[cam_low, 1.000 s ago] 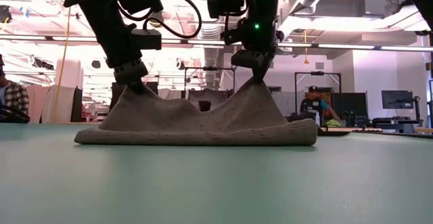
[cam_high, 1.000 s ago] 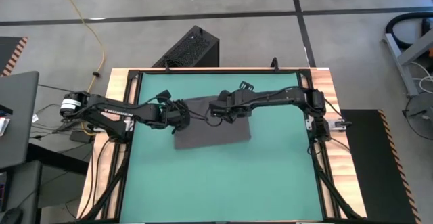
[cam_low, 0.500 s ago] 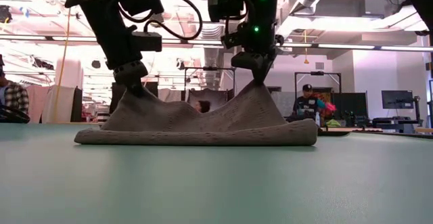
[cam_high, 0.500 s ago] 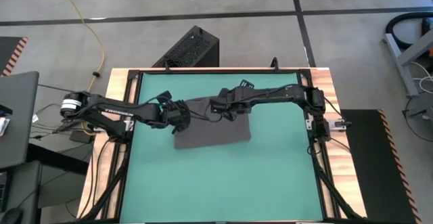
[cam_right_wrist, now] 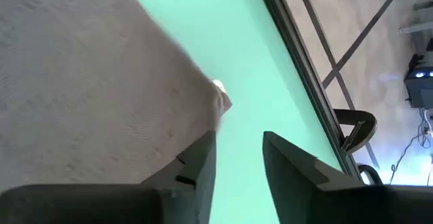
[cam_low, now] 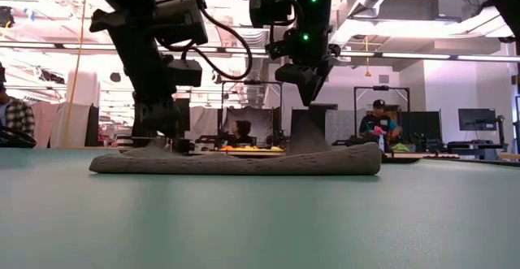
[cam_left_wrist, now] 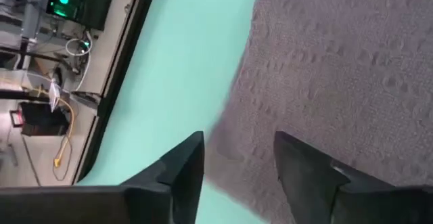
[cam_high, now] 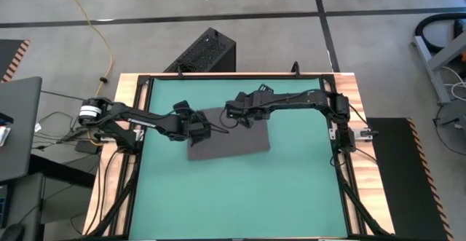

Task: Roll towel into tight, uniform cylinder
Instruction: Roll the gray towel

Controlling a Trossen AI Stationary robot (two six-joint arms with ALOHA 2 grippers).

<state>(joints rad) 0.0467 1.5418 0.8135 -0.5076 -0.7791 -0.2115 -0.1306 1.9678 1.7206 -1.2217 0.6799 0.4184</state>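
Both grippers, left gripper (cam_high: pixel 206 130) and right gripper (cam_high: pixel 234 115), hang released over the flat towel (cam_high: pixel 229 140) near the surface's far edge, its long axis spanning left to right beneath them.

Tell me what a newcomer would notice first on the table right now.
The dark grey towel lying flat on the far half of the green mat, not yet rolled. Both grippers hang open over its far edge, holding nothing: the left gripper low at one corner, the right gripper higher at the other.
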